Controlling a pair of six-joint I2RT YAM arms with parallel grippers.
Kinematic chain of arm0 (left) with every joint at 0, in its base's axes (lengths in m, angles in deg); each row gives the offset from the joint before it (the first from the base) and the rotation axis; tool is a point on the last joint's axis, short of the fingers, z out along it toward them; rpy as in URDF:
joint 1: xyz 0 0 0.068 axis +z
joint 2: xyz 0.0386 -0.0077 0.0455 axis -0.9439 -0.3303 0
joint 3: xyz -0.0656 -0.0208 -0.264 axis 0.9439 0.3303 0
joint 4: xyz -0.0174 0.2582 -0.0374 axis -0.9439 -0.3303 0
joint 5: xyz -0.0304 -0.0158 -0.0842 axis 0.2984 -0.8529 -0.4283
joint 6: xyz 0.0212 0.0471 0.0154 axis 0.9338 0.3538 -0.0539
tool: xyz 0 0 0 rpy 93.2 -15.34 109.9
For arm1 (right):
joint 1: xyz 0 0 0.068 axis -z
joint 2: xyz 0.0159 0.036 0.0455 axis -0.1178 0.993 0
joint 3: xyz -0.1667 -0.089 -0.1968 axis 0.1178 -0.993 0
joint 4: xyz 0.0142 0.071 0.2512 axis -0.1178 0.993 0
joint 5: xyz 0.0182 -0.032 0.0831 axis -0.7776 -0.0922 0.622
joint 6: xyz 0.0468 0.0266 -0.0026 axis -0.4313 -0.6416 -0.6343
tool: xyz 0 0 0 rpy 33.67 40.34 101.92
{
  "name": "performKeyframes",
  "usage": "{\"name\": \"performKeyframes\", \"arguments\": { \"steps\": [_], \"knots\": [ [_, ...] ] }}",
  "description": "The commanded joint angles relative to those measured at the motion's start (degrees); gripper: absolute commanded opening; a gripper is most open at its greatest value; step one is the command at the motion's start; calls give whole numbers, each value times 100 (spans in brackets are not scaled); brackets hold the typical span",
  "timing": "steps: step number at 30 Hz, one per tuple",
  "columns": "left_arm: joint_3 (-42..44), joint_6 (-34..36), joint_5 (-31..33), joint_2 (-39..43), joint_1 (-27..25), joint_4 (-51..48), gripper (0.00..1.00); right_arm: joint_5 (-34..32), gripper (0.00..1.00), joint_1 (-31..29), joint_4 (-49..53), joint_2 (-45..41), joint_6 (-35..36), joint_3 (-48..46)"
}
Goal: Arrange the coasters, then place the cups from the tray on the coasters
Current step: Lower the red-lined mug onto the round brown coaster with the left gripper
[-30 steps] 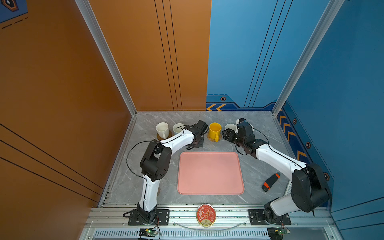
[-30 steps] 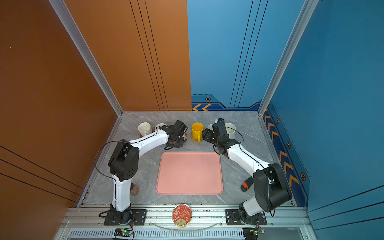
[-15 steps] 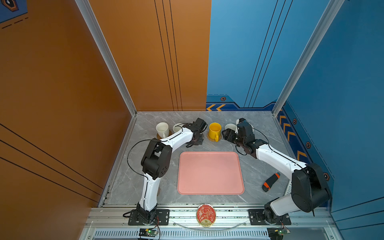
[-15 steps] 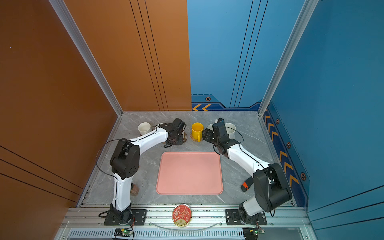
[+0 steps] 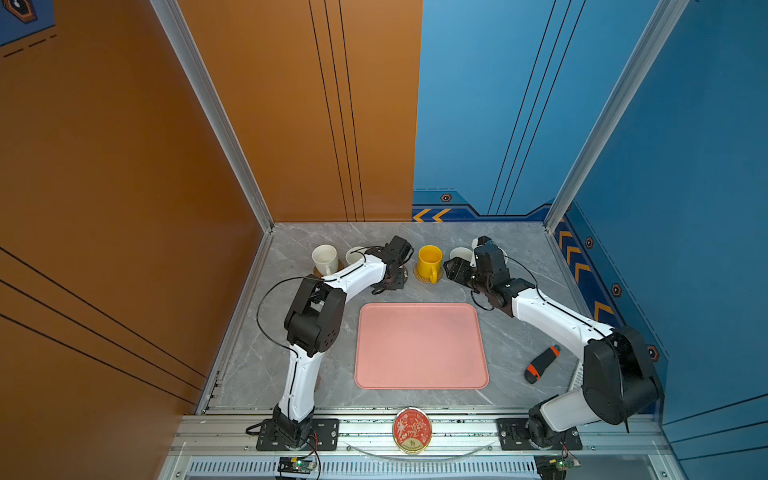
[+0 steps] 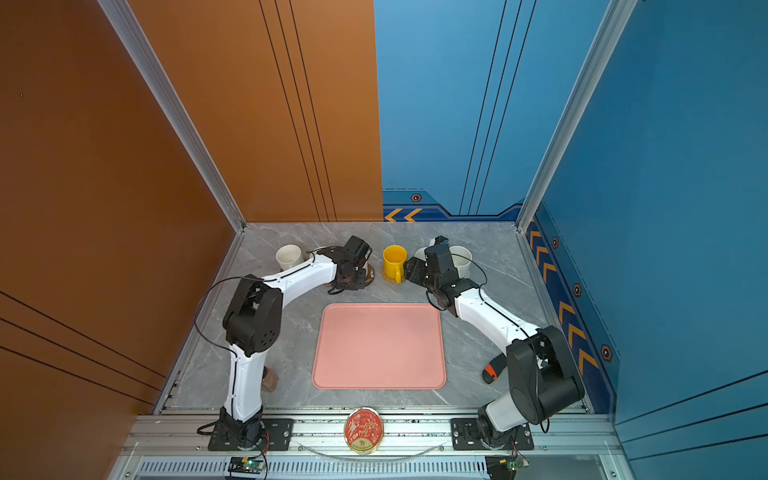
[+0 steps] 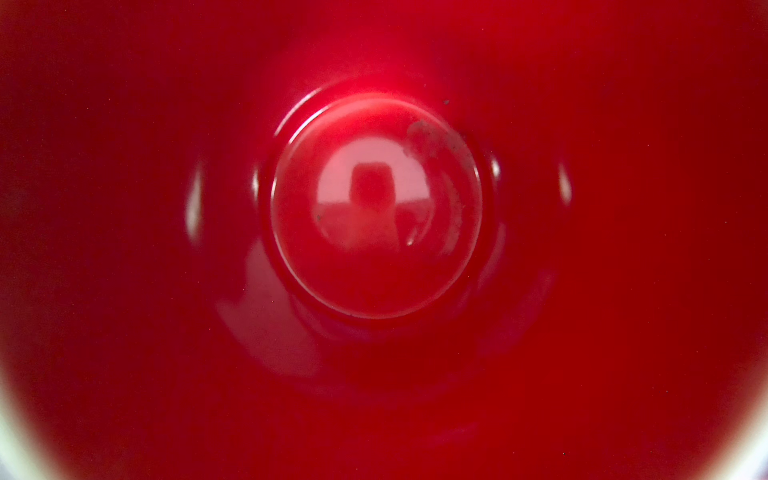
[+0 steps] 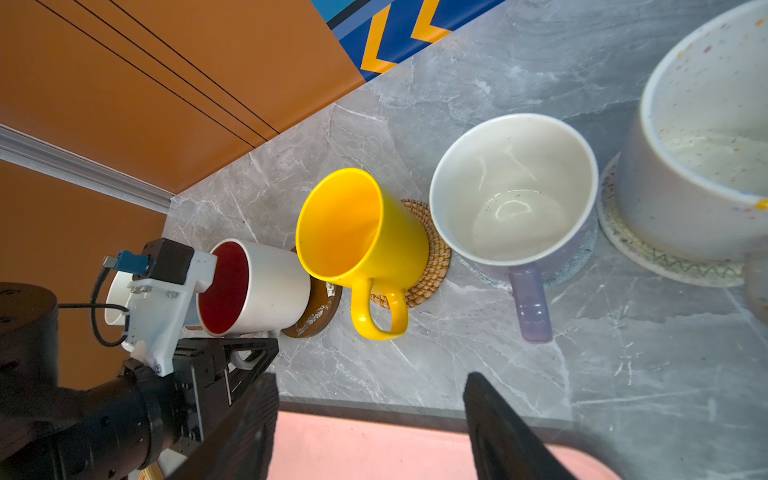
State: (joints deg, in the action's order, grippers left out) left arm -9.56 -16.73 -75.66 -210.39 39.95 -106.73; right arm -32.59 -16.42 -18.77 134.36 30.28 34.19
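Shifted slightly, left claw seemingly clenches red-lined mug atop brown coaster.

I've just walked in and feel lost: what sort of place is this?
Probably a robot test booth: a left arm and right arm bolted to a metal rail, an orange wall and a blue wall closing in the table.

The orange wall panels and blue wall panels are enclosing a grey marble-patterned tabletop; aluminium corner posts are rising between them, and yellow chevrons are running along the blue base.
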Motion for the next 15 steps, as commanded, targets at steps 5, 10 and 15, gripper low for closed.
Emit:
{"name": "performKeyframes", "arguments": {
  "steps": [5, 10, 15],
  "knots": [
    [-338, 85, -64, -85, 54, 201, 0, 93, 69, 26, -69, 1, -18, 10],
    [-374, 86, -118, -129, 65, 206, 0, 83, 69, 32, -67, -10, -19, 10],
    [-379, 84, -135, -150, 64, 206, 0, 82, 69, 29, -69, -4, -25, 1]
  ]
}}
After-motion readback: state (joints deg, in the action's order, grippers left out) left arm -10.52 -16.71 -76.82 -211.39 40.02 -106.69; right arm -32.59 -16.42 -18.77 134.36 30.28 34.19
